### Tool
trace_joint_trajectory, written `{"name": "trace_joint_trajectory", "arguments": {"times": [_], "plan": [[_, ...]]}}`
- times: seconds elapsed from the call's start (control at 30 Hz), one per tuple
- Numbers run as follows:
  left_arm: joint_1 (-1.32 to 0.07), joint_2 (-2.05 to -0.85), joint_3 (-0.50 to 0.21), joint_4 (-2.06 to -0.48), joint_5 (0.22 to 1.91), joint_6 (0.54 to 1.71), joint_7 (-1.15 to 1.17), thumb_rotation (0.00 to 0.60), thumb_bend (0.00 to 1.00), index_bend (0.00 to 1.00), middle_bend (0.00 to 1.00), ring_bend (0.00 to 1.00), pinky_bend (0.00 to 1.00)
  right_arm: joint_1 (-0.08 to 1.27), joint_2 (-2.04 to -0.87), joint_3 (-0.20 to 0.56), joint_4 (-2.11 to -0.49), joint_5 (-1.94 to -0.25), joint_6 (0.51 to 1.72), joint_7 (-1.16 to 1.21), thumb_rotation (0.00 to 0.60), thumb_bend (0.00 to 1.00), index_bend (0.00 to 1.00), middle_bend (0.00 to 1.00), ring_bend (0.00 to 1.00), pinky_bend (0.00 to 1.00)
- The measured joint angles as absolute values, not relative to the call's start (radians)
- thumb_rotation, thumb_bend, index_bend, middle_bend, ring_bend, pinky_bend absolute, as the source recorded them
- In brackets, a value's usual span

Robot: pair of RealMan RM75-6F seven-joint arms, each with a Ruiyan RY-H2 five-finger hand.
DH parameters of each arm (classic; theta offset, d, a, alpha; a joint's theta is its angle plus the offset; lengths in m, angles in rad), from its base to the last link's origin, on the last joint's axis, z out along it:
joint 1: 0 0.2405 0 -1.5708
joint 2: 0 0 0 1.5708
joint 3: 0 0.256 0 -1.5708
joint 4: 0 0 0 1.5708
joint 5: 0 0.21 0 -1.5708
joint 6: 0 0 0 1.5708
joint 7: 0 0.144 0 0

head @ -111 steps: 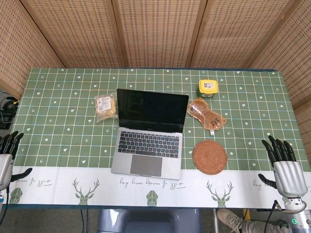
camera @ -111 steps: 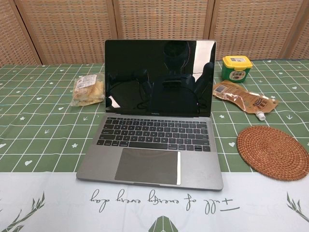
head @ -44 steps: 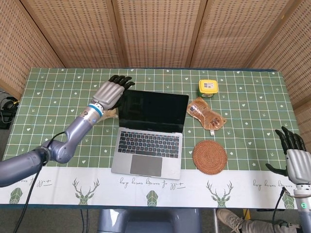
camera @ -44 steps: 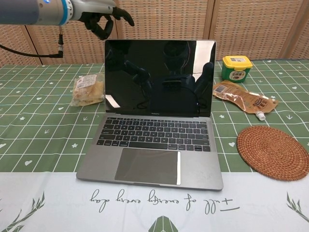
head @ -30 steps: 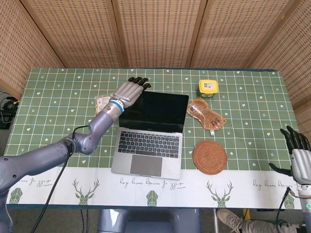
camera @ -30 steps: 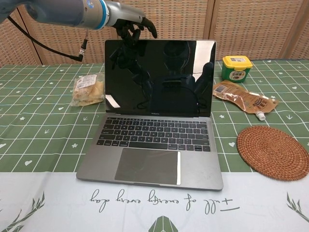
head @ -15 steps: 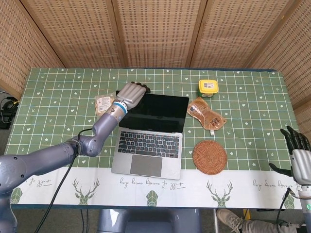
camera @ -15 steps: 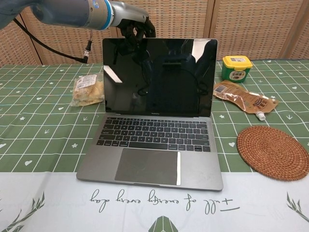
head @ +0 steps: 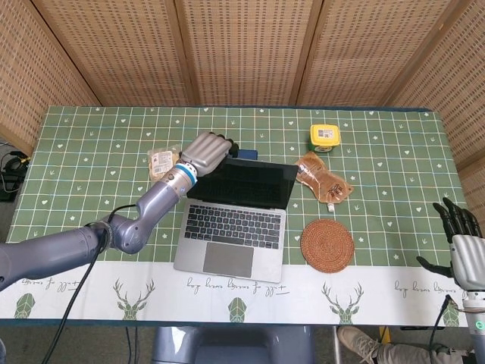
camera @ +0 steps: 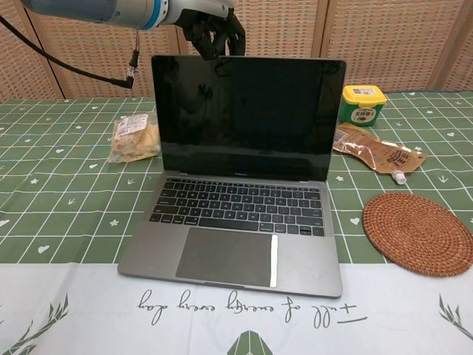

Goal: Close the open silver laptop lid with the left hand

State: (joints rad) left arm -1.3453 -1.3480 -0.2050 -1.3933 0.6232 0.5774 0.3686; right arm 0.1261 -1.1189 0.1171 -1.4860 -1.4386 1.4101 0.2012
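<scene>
Your left hand [head: 205, 151] is up at the far left corner of the open silver laptop [head: 235, 227], its fingers [camera: 214, 33] curled together over the top edge of the lid [camera: 247, 118], touching it from behind. The lid stands nearly upright, dark screen facing the chest camera. The laptop sits mid-table, its near edge on the white border of the green checked tablecloth [head: 91, 152], which carries small hearts and leaves, with deer and script printed along that white strip.

To the left, just beside your forearm, lies a clear packet of yellowish snacks [camera: 134, 136]. On the right, well back, there's a small yellow-lidded tub [head: 324, 137]; nearer, a brown spouted pouch [head: 322, 177] lies flat beside the lid's right edge. Nearer still, a round woven rattan coaster [head: 326, 245] rests just right of the keyboard.

Your right hand [head: 463, 254] hangs off the near right corner of the table, fingers spread and holding nothing. Behind the table, woven rattan panels [head: 242, 49] in wooden frames wall off the room.
</scene>
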Motion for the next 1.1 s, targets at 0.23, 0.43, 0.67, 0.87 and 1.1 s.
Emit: {"name": "trace_joint_trajectory", "arguments": {"times": [0.23, 0.43, 0.67, 0.87, 1.1], "plan": [[-1.291, -1.265, -0.19, -1.562, 0.702, 0.579, 0.312, 0.6, 1.0, 0.4, 0.31, 0.27, 0.29, 0.125, -1.12, 0.111, -1.496, -1.449, 1.418, 0.19, 0.6, 0.1, 0.0, 0.0, 0.0, 0.0], [-1.237, -1.212, -0.167, -1.669, 0.784, 0.567, 0.253, 0.6, 1.0, 0.39, 0.31, 0.27, 0.29, 0.125, -1.12, 0.105, -1.504, -1.462, 1.423, 0.18, 0.6, 0.1, 0.0, 0.0, 0.0, 0.0], [-1.187, -1.176, -0.137, -1.75, 0.868, 0.549, 0.203, 0.6, 1.0, 0.35, 0.27, 0.25, 0.28, 0.124, -1.122, 0.098, -1.513, -1.474, 1.427, 0.166, 0.6, 0.1, 0.0, 0.0, 0.0, 0.0], [-1.154, -1.175, -0.109, -1.78, 0.945, 0.535, 0.177, 0.6, 1.0, 0.32, 0.25, 0.22, 0.25, 0.124, -1.121, 0.094, -1.522, -1.477, 1.427, 0.158, 0.6, 0.1, 0.0, 0.0, 0.0, 0.0], [-1.128, -1.212, -0.071, -1.774, 1.009, 0.498, 0.132, 0.6, 1.0, 0.32, 0.25, 0.22, 0.25, 0.119, -1.115, 0.096, -1.526, -1.477, 1.441, 0.167, 0.6, 0.1, 0.0, 0.0, 0.0, 0.0]]}}
